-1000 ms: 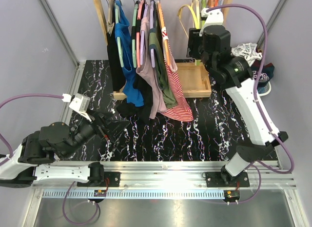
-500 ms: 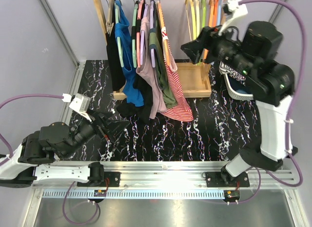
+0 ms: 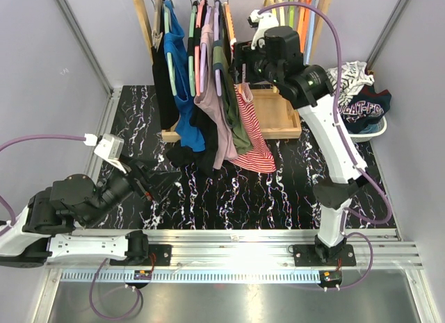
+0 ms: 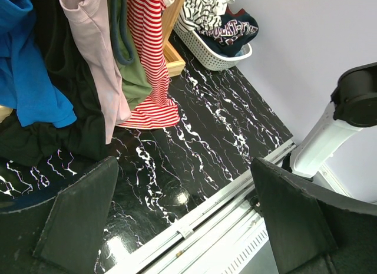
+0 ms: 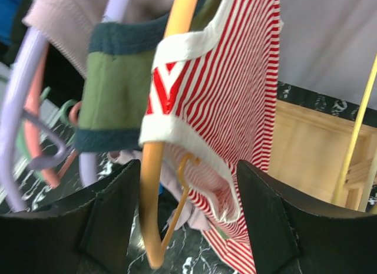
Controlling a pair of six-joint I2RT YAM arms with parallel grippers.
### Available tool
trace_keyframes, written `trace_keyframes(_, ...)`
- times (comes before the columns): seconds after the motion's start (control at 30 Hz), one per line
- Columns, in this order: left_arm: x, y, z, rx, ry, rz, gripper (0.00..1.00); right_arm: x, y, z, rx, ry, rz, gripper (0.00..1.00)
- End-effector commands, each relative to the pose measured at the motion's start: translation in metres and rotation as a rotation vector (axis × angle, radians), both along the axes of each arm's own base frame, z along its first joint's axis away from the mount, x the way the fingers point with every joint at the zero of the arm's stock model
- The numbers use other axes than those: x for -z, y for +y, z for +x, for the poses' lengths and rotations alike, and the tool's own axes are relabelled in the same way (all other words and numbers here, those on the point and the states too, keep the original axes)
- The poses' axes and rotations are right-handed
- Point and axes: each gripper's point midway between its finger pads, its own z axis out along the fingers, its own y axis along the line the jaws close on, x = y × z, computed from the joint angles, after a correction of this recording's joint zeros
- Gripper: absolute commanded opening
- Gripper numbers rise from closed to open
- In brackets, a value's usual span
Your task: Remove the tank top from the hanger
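The red-and-white striped tank top [image 3: 254, 139] hangs on an orange hanger [image 3: 233, 38], the rightmost garment on the rail. My right gripper [image 3: 240, 63] is up at its shoulder and stands open. In the right wrist view its black fingers [image 5: 112, 212] stand apart on either side of the hanger's orange arm [image 5: 153, 185] and the white-trimmed strap [image 5: 194, 150], with gaps on both sides. My left gripper [image 3: 163, 178] is held high over the table's near left, open and holding nothing [image 4: 182, 221]. From there the tank top's hem [image 4: 150, 68] shows far ahead.
Blue, black, pink and green garments [image 3: 201, 94] hang left of the tank top. Bare yellow, green and orange hangers [image 3: 295, 10] fill the rail's right end. The wooden rack base [image 3: 278, 114] sits behind. A white basket of clothes [image 3: 361, 101] stands at the right.
My right arm has swung left from the bare hangers to the striped tank top's hanger, with its jaws now wider. The left arm has not moved.
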Motion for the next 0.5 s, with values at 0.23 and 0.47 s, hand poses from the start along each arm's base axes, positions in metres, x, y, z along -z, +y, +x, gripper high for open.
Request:
trace_keyframes(0.23, -0.014, 0.012, 0.003, -0.027, -0.021, -0.072, 0.99, 0.003, -0.005, 0.047, 0.206, -0.123, -0.069, 0.28)
trace_keyframes(0.47, -0.014, 0.018, 0.002, -0.034, -0.017, -0.094, 0.99, -0.058, -0.022, 0.026, 0.219, -0.271, 0.005, 0.00)
